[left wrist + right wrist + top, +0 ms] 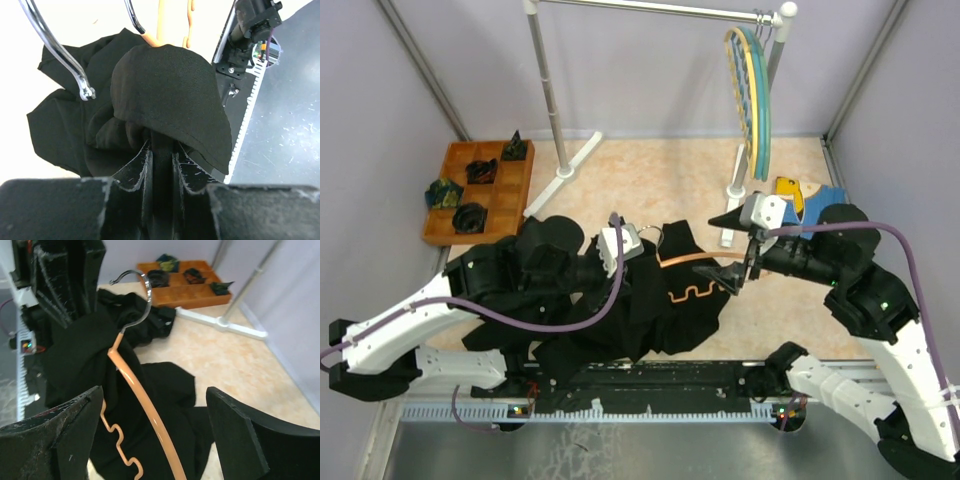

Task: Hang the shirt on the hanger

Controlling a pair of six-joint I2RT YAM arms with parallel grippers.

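Centrally, the shirt (650,310) lies crumpled on the tabletop (660,170) between the two arms, one edge spilling toward the near edge. The hanger (695,262) is partly inside the shirt, one end hidden in the fabric, its metal hook (658,233) pointing toward the left arm and its wavy lower bar showing against the black cloth. Left pincer (161,160) – closed on a rounded fold of the shirt, which bulges out above the fingertips in the left wrist view, just beside the hook. Right pincer (155,435) – fingers (55,440) spread wide, with one orange arm of the hanger passing through the gap between them; contact with either finger cannot be made out. Far left, a wooden tray (512,190) with compartments holds small dark items. At the back stands a clothes rail (555,100) carrying teal and yellow hangers (755,90), and a blue-and-yellow garment (800,195) lies near its right foot
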